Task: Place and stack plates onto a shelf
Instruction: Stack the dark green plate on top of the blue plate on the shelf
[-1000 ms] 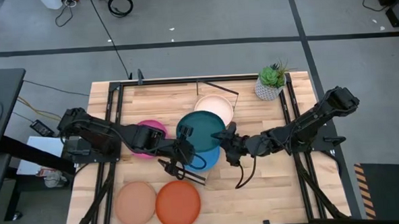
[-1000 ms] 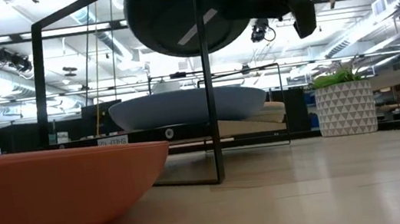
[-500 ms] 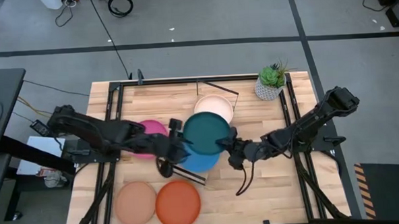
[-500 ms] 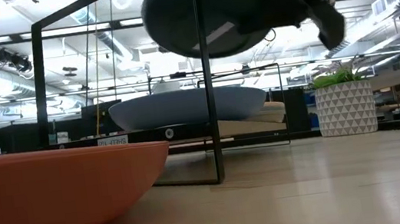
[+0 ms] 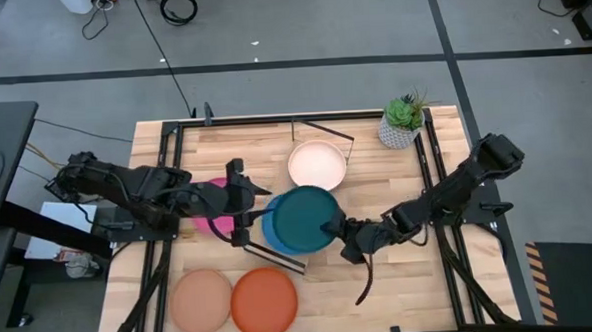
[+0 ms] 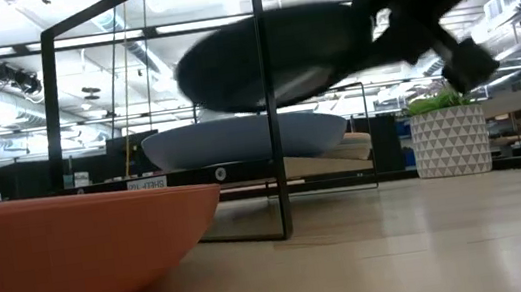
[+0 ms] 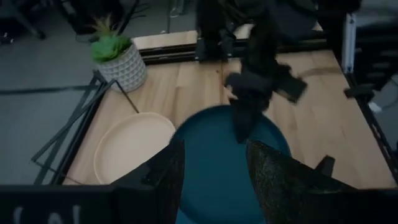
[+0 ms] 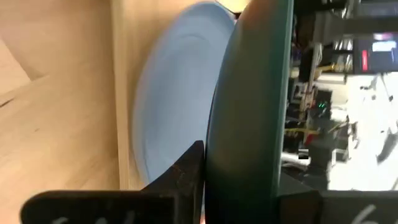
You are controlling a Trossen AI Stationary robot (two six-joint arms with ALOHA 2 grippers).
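Observation:
A teal plate (image 5: 300, 219) hangs over the light blue plate (image 5: 267, 237), which lies on the shelf (image 5: 280, 259). My right gripper (image 5: 337, 234) is shut on the teal plate's right side. To the plate's left, my left gripper (image 5: 250, 203) stands open; in its wrist view the teal plate (image 7: 217, 155) shows between and beyond its fingers, untouched. A cream plate (image 5: 317, 165) lies at the shelf's far end. The magenta plate (image 5: 210, 205) lies on the table, partly hidden under my left arm. My right gripper pinches the teal plate's rim (image 8: 230, 155) on the side toward the table's right edge. One finger (image 8: 186, 174) lies under the plate, the other is over it. The fingers come about level from the right. The plate hangs clear above the light blue plate (image 6: 240, 141), slightly tilted.
A tan plate (image 5: 200, 300) and an orange plate (image 5: 264, 303) lie by the table's near edge. A white pot with a green plant (image 5: 402, 121) stands at the far right corner. The shelf's thin black legs (image 6: 270, 114) rise beside the plates.
My left gripper has opened, let go of the teal plate and drawn back toward the table's left edge. The right gripper has taken the plate by its right rim. It has carried the plate toward the near edge and down, over the light blue plate.

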